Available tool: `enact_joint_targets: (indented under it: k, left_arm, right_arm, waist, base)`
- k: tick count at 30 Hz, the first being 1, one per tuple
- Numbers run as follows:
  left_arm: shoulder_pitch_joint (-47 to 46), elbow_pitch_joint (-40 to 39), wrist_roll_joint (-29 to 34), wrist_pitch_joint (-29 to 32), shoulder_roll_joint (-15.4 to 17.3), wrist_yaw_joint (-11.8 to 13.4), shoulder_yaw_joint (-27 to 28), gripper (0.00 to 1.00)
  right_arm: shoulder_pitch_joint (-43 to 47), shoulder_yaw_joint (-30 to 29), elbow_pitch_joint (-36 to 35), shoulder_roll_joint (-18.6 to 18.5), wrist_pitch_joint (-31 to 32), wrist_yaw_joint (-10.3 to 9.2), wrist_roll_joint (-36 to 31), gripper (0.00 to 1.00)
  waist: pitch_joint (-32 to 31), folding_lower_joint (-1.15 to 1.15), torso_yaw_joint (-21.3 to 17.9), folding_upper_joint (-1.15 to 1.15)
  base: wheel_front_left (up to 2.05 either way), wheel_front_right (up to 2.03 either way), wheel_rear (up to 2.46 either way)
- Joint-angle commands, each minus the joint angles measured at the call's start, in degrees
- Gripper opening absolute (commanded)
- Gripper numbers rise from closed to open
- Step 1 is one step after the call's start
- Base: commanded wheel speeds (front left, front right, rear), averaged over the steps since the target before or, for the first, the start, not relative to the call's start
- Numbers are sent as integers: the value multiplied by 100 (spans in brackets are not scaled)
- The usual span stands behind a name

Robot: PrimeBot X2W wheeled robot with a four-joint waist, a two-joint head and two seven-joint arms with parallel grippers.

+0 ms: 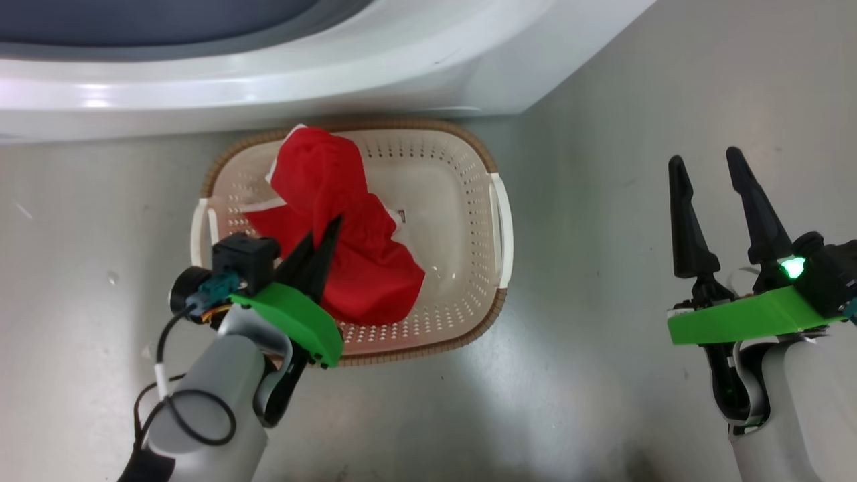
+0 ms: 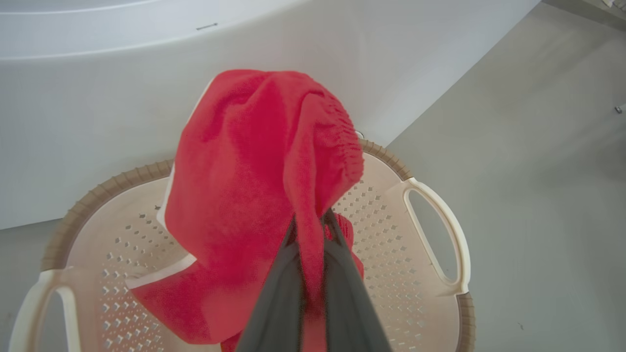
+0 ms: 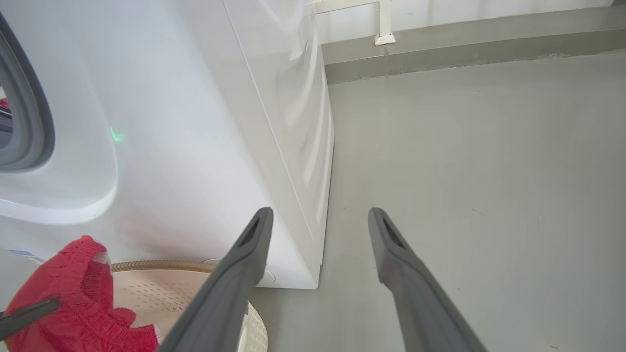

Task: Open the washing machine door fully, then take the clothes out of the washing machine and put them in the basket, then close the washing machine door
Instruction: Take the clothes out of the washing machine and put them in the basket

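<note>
At the centre of the head view, one basket (image 1: 469, 201) stands on the floor (image 1: 602, 375), just below the one washer (image 1: 301, 87) that crosses the top of the frame. One bunch of red clothes (image 1: 365, 268) with white trim lies in the basket's left half, its top fold raised. The left gripper (image 1: 333, 222), at lower left, pinches that fold. The right gripper (image 1: 703, 159), at lower right, hangs over bare floor well apart from the basket, jaws spread and empty.
</note>
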Motion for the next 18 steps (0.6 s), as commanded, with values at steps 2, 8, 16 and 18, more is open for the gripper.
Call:
enact_joint_targets:
  k: [2, 8, 16, 18]
  left_arm:
    - [-126, 155, -70, -35, 191, -32, -68, 0]
    - [-487, 774, -311, -35, 265, -32, -346, 0]
    - [-840, 1165, -580, -35, 304, -32, -432, 32]
    - [-858, 1188, -600, -35, 304, -32, -420, 45]
  right_arm:
    - [-32, 139, -165, -5, -37, 36, 18, 100]
    - [-152, 171, -193, -5, -37, 36, 30, 100]
    - [-226, 173, -215, -5, -37, 36, 35, 100]
    - [-231, 163, -212, -5, -37, 36, 37, 100]
  waist:
    - [206, 0, -88, 0]
    - [412, 0, -142, 0]
    - [548, 0, -173, 0]
    - [540, 0, -175, 0]
  base:
    - [0, 0, 0]
    - [0, 0, 0]
    - [0, 0, 0]
    - [0, 0, 0]
